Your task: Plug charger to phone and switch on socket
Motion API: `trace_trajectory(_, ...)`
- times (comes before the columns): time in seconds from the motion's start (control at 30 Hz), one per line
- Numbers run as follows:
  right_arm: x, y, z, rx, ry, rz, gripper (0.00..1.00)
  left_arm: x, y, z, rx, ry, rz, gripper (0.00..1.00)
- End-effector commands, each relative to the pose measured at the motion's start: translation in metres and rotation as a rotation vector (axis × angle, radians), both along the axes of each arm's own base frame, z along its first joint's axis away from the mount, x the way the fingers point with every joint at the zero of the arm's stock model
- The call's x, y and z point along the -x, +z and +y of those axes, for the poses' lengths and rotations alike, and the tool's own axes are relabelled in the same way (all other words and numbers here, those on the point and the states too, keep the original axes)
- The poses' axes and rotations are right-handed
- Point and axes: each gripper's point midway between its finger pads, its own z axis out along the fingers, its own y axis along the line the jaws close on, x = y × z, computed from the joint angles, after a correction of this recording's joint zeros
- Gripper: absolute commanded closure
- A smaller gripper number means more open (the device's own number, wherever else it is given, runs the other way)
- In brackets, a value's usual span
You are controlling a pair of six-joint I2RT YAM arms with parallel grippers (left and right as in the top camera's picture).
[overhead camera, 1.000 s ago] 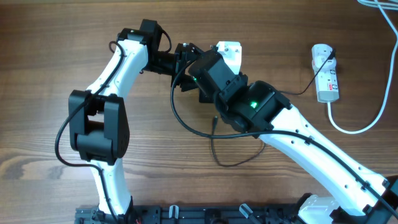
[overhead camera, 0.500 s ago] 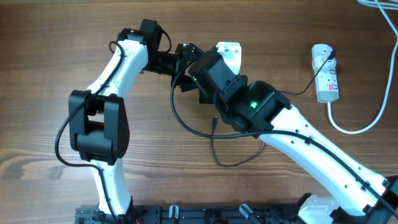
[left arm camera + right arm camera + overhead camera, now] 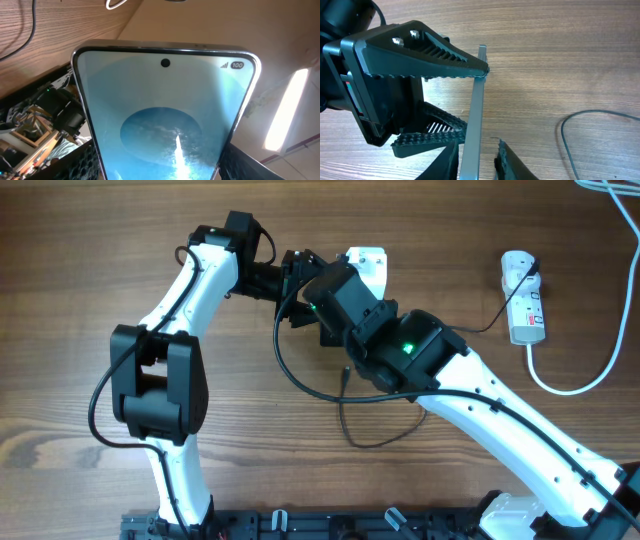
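The phone (image 3: 165,120) fills the left wrist view, cyan screen facing the camera. My left gripper (image 3: 162,167) is shut on its two long sides and holds it above the table. In the right wrist view the phone (image 3: 476,100) shows edge-on as a thin silver strip. My right gripper (image 3: 477,152) is open and straddles it, with a gap at the right finger. In the overhead view both grippers (image 3: 296,275) (image 3: 318,292) meet at the back centre and hide the phone. The charger cable (image 3: 375,442) loops on the table, its tip (image 3: 345,373) lying free. The socket (image 3: 525,305) lies at the far right.
A white lead (image 3: 580,385) curves from the socket toward the right edge. A white part of my right arm sits just behind the grippers. The charger cable (image 3: 580,117) also shows on the wood in the right wrist view. A black rail (image 3: 300,525) runs along the front edge.
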Motion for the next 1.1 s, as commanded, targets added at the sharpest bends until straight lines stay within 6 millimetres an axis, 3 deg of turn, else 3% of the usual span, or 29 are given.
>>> trace_trajectory(0.0, -0.0035, 0.0083, 0.0064, -0.019, 0.01, -0.021, 0.76, 0.0002, 0.0277, 0.0023, 0.039, 0.007, -0.053, 0.27)
trace_trajectory(0.7, -0.0092, 0.0035, 0.0106, -0.016, 0.004, -0.027, 0.73, 0.0008, 0.0285, 0.0024, 0.043, 0.006, -0.045, 0.26)
trace_trajectory(1.07, -0.0118, 0.0028, 0.012, -0.018, -0.001, -0.033, 0.79, 0.0006, 0.0282, 0.0024, 0.042, 0.006, -0.048, 0.26)
